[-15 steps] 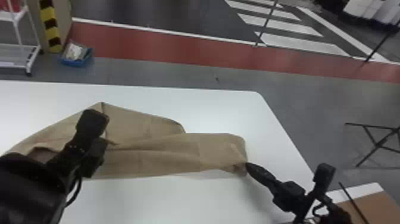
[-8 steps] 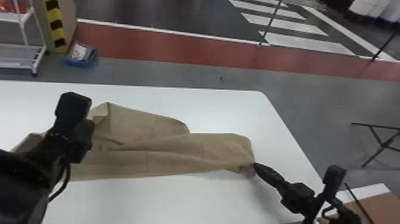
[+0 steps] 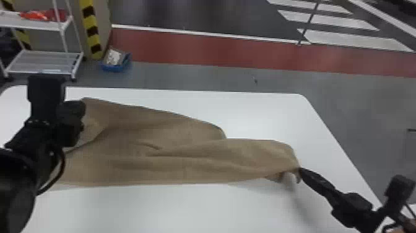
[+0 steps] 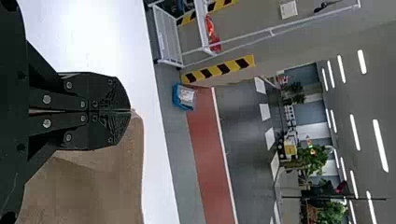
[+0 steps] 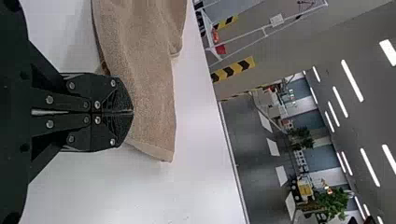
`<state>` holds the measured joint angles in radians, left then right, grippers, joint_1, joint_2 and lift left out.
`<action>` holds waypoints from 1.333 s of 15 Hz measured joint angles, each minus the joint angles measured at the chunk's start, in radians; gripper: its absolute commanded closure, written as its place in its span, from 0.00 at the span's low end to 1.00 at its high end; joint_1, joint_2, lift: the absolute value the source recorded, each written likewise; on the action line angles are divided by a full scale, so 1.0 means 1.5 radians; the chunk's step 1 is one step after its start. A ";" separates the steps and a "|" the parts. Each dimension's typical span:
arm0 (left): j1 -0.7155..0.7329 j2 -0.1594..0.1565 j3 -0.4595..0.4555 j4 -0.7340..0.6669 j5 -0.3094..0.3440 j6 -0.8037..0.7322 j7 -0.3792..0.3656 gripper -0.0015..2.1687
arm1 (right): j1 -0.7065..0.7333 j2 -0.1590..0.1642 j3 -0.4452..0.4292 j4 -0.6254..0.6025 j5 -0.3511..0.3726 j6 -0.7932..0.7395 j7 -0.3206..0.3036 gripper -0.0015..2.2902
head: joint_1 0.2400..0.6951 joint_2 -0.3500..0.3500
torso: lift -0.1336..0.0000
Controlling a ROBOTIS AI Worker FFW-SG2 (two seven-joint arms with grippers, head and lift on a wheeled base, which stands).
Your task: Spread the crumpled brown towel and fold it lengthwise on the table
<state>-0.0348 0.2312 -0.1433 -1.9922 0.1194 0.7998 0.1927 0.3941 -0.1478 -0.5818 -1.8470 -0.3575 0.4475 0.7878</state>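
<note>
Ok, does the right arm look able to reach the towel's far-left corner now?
Probably not: the right gripper is at the right end of the towel, and the left gripper holds that corner.

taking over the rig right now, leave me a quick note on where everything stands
Left pincer: shut on the towel at its far edge, toward the left.
Right pincer: shut on the towel's right end, near the table's right side.
Towel: stretched long across the white table, creased in the middle; its left part reaches farther back than its narrower right part.
Done: drawn out lengthwise, at least roughly.
Remaining: smooth the creases, even up the far edge, then finish the lengthwise fold; I can't tell how much is already doubled over.
</note>
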 measured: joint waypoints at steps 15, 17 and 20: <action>-0.007 0.009 0.017 0.006 0.018 -0.008 0.000 0.67 | -0.443 -0.114 0.105 0.145 -0.021 0.114 -0.022 0.53 | 0.78 0.33 | 0.08; -0.008 0.006 0.015 0.009 0.017 -0.008 0.000 0.67 | -0.402 -0.126 0.081 0.102 -0.058 0.119 0.010 0.53 | 0.77 0.34 | 0.08; -0.012 0.005 0.007 0.013 0.017 -0.009 -0.002 0.67 | -0.240 -0.124 0.003 0.005 -0.090 0.093 0.021 0.53 | 0.85 0.29 | 0.08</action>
<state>-0.0526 0.2387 -0.1326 -1.9731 0.1455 0.7859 0.1903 0.0335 -0.3344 -0.5770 -1.8391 -0.4928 0.5874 0.8190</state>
